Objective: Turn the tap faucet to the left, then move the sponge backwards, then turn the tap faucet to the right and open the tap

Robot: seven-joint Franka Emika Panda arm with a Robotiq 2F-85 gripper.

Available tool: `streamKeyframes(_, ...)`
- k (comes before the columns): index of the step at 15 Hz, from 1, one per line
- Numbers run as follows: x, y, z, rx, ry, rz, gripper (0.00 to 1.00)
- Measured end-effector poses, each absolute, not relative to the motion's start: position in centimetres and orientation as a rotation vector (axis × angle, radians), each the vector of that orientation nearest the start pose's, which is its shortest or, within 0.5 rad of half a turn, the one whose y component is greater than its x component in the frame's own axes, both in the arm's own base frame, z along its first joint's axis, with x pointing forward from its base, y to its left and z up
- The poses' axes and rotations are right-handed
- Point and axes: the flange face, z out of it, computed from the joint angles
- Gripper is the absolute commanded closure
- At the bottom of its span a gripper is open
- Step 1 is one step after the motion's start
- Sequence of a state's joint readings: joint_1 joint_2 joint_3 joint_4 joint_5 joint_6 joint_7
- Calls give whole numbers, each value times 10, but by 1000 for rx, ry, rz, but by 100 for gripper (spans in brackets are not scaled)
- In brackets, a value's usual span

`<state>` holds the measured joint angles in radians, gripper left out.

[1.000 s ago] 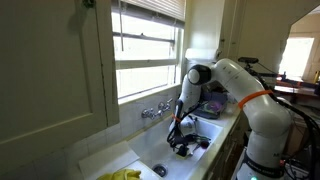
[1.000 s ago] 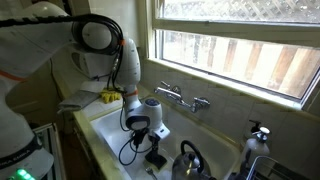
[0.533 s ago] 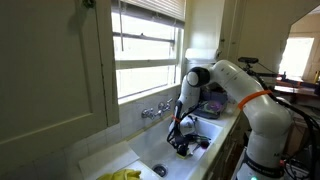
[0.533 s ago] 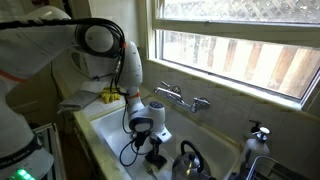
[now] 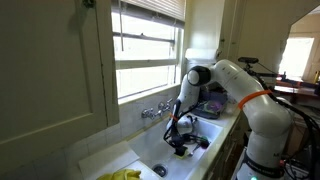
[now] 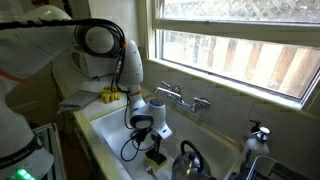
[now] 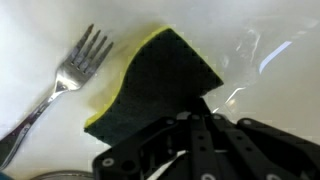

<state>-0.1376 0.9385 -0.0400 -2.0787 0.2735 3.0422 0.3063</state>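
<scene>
Yellow sponge (image 7: 160,85), dark green scouring face up, tilted in closed gripper at white sink (image 7: 40,30) floor; chrome tap faucet (image 6: 178,97) wall-mounted above.

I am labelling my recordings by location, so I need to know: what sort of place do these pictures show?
Most likely a home kitchen: a white sink with a tap on the wall beneath a window, and a sponge and a fork in the basin.
</scene>
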Motion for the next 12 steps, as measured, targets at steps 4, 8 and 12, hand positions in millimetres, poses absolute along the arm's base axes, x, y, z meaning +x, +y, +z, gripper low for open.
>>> streamKeyframes(4,512,-115,-16,-2913,1139,-72,100)
streamKeyframes(8,518,-112,-3,-2864,1153,-184,100)
streamKeyframes(12,525,-109,5,-2824,1154,-279,100)
